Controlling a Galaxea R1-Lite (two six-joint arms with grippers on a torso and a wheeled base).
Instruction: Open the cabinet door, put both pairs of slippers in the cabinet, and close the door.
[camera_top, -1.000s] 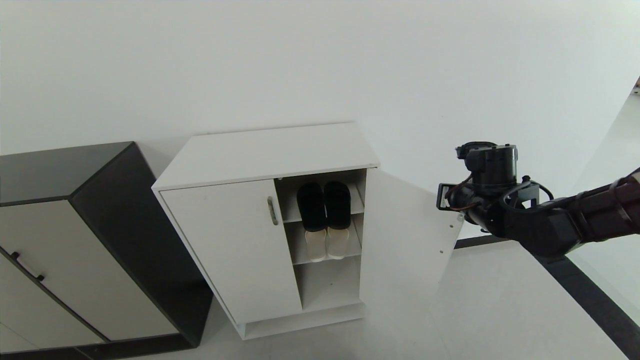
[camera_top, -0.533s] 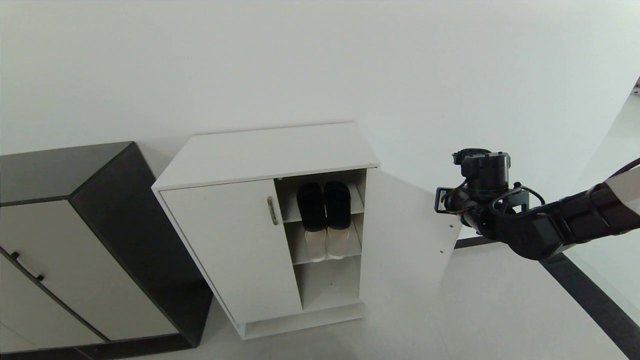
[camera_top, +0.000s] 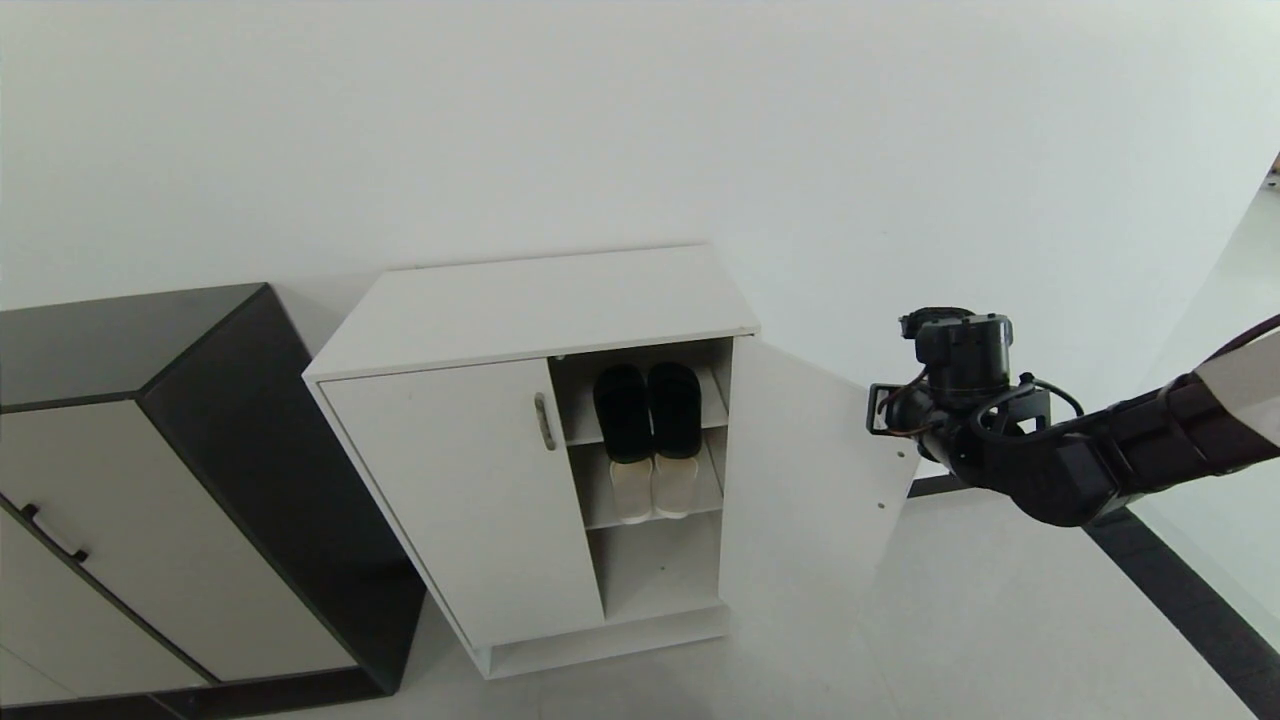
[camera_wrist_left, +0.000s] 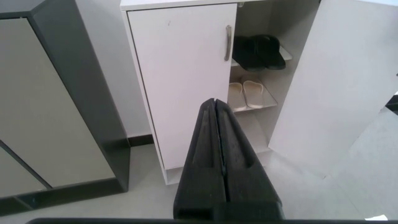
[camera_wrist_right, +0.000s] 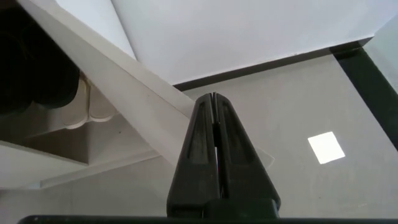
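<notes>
**Q:** Head view first: where are the slippers?

**A:** Inside the white wooden two-door cabinet (camera_top: 530, 310) at the centre of the frame. The black slippers (camera_top: 648, 410) lie side by side on the top shelf. The cream-white slippers (camera_top: 655, 487) lie on the shelf below.

**Q:** And the doors?

**A:** The right-hand door (camera_top: 800, 470) is swung wide. The left-hand door (camera_top: 470, 500), with its slim metal handle (camera_top: 545, 421), sits flush.

**Q:** The claws?

**A:** The right gripper (camera_wrist_right: 214, 99), at centre right beside the wide door's free edge, has its black fingers pressed together on nothing. Whether it touches the door, I cannot tell. The left gripper (camera_wrist_left: 214, 106) is likewise clamped tight and empty, facing the cabinet front.

**Q:** Anything else?

**A:** A black-sided cabinet with beige doors (camera_top: 150, 450) stands at lower left.
</notes>
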